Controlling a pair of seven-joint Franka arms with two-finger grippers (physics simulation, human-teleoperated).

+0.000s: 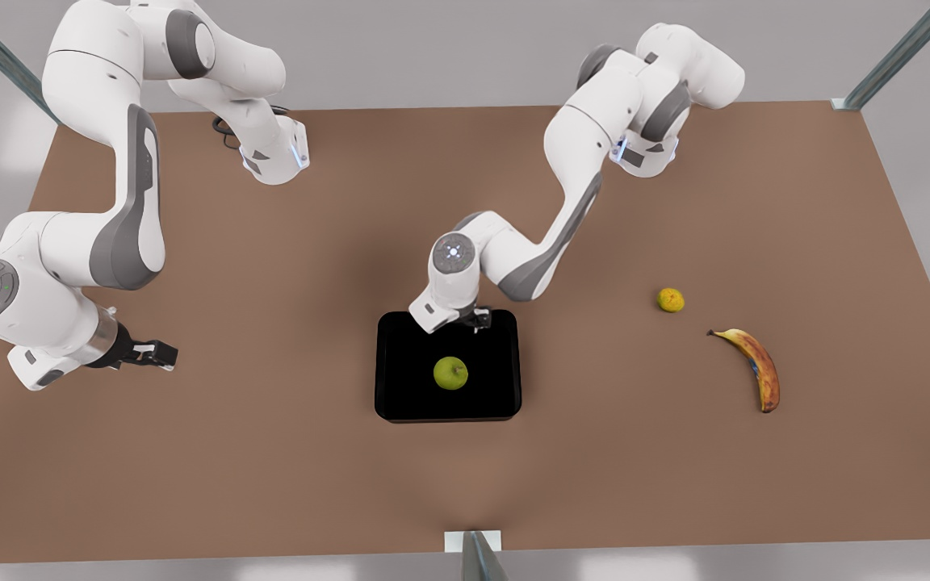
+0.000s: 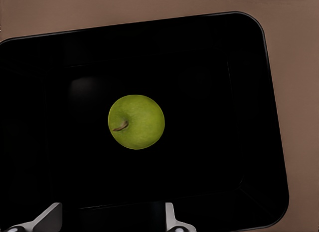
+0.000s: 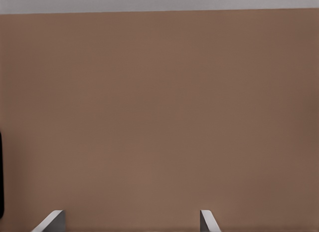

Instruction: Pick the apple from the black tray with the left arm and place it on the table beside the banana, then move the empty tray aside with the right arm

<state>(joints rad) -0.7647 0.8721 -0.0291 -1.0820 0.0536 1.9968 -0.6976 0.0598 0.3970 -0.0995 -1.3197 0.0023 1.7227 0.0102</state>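
Observation:
The yellow-green apple (image 1: 450, 373) (image 2: 136, 121) lies near the middle of the black tray (image 1: 400, 403) (image 2: 239, 67), stem dimple up. My left gripper (image 1: 477, 319) (image 2: 112, 223) hovers over the tray's far rim, open, with the apple lying ahead of its fingers and apart from them. The bruised banana (image 1: 756, 367) rests on the brown table (image 1: 271, 468) toward the front view's right. My right gripper (image 1: 160, 353) (image 3: 129, 223) waits high over the table at the front view's left, open and holding nothing.
A small bumpy yellow-orange fruit (image 1: 671, 299) sits just behind the banana. A dark sliver of the tray's edge (image 3: 1, 172) shows in the right wrist view. Bare tabletop lies between tray and banana.

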